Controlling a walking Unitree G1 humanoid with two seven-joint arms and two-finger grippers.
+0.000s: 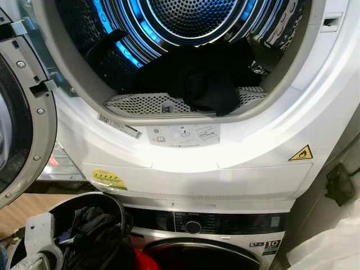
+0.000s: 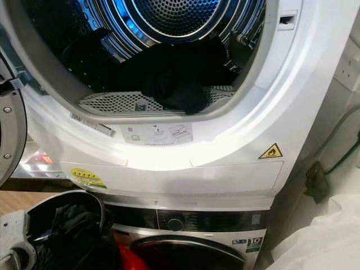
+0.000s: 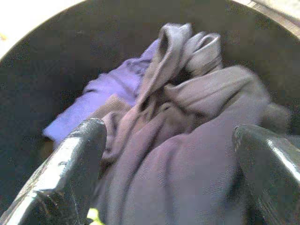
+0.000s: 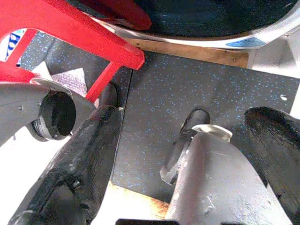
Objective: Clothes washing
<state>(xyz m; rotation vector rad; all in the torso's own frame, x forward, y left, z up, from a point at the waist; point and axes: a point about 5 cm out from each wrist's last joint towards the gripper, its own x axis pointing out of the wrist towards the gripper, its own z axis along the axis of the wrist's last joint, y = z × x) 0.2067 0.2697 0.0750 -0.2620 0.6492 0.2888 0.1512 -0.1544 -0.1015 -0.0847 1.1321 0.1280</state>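
gaping left end effector (image 3: pixel 168 173) over bucket clothes (image 3: pixel 187 140), untouched

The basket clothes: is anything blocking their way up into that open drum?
Nothing visible blocks it. The left tool, fingers spread, hangs right over the clothes in the basket. The drum above gapes, door swung aside; dark laundry already lies at its mouth.

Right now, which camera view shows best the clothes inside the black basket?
The left wrist view: the clothes lie close between the left gripper's open fingers. Both eye views show them small and dark in the basket.
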